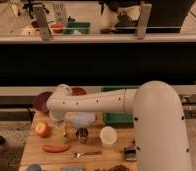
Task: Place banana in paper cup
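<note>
White, short, wide-mouthed paper cup [108, 135] stands upright on the wooden table [36, 156], right of centre and with nothing in it that can be seen. The robot's white arm reaches leftward across the table and turns down at the wrist. The claw [58, 126] hangs low at the left, just beside the round orange-yellow apple [42, 129]. Its jaws stand wide apart, and nothing can be seen held between them.

Small pale yellow banana: not made out with any certainty. Judged to lie under or right at the claw, between the apple and the clear, domed plastic container [83, 119]; its long axis cannot be told. If so, the paper cup lies to the right of the claw and slightly nearer.

Obstructions on that line: the clear container and, just near of it, a small shiny metal cup [82, 134], both between claw and paper cup. A carry would need to pass above them.

Other items: an orange-red carrot-like stick [56, 148] near of the claw, a metal utensil [86, 154] to its right, a dark maroon bowl [41, 101] far left, and a green tray [116, 118] beyond the paper cup.
</note>
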You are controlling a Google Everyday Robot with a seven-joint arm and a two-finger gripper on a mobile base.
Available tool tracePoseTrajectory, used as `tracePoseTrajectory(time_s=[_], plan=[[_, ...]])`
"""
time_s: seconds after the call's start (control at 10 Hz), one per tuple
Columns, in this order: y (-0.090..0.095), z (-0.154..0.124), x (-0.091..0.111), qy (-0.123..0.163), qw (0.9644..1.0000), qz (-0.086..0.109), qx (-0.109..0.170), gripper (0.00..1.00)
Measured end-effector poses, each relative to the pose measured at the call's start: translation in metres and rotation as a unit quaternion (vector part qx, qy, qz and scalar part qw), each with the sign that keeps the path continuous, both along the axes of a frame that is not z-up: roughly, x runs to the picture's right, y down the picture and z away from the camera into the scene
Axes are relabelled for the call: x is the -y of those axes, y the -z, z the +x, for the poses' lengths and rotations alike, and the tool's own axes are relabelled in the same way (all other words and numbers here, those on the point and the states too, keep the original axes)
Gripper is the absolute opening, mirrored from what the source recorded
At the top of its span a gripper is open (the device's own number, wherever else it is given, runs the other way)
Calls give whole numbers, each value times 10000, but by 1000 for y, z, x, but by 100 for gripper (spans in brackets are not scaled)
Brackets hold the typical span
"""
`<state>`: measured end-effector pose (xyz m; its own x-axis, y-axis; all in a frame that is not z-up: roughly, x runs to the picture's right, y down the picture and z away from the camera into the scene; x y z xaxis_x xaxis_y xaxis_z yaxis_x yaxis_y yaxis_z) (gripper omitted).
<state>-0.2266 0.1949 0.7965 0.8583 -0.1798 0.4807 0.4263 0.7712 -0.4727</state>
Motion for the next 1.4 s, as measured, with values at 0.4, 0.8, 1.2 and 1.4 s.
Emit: tracePoseTrajectory(time_s=[0.4, 0.8, 1.2, 1.4], plan=[[-26, 5, -11, 102, 9999, -61, -34, 80], [-42, 13, -12, 114, 9997, -92, -191, 80], [-46, 17, -15, 102, 9996, -109, -249, 80], [-45, 17, -16, 128, 9996, -86, -239, 80]])
